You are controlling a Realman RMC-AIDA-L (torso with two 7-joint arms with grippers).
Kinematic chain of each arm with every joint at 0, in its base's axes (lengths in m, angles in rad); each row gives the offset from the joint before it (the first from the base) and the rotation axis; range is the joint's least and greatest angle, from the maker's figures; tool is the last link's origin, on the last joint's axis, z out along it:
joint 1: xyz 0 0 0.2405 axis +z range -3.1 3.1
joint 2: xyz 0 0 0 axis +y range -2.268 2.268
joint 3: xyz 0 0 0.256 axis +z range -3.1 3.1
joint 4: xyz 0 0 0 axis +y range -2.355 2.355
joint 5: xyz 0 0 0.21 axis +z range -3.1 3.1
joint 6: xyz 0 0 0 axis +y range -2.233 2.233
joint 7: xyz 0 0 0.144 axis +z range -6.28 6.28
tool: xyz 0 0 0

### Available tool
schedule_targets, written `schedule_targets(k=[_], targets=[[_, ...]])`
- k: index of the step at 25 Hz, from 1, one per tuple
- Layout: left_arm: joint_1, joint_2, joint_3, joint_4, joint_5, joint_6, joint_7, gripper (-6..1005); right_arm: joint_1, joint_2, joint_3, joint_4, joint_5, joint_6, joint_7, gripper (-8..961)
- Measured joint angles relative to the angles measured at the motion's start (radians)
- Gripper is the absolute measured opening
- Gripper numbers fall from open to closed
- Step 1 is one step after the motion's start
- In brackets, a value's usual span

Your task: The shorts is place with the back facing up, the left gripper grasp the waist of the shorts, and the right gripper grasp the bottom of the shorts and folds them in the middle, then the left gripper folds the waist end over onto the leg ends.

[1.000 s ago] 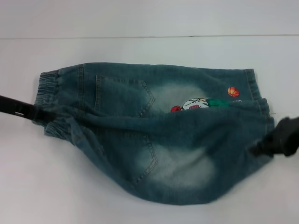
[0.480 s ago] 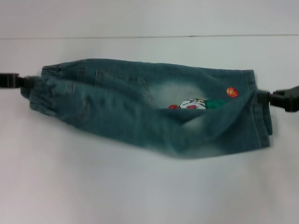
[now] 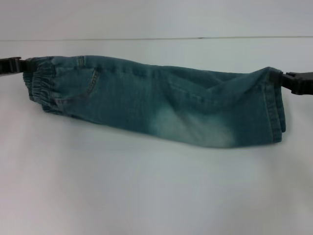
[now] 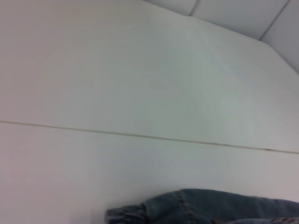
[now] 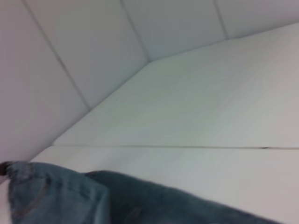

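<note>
Gripping the shorts [image 3: 156, 105], folded lengthwise, the left hand [image 3: 12, 65] holds the waist and the right hand [image 3: 292, 82] the hem. They lie on a white worktop [image 3: 156, 196]. A pale panelled wall [image 5: 70, 56] rises behind.

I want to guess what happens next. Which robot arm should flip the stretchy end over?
Probably the left. The left gripper holds the shorts at the waist end; the right gripper holds the leg ends.
</note>
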Motion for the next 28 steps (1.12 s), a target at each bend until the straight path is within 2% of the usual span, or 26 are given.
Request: schedule_targets(k=[7,17,28], targets=[[0.000,-0.007,0.019,-0.040,-0.005,-0.127,0.005,160,0.005,0.022,0.001,0.041,0.067,0.153,-0.032,4],[-0.002,-0.018,0.090,-0.096,0.002,-0.257,0.006,168,0.054,0.068,-0.021,0.055,0.090,0.338,-0.067,3],[0.002,-0.028,0.148,-0.108,0.006,-0.306,0.015,176,0.094,0.080,-0.088,0.075,0.089,0.399,-0.075,17]])
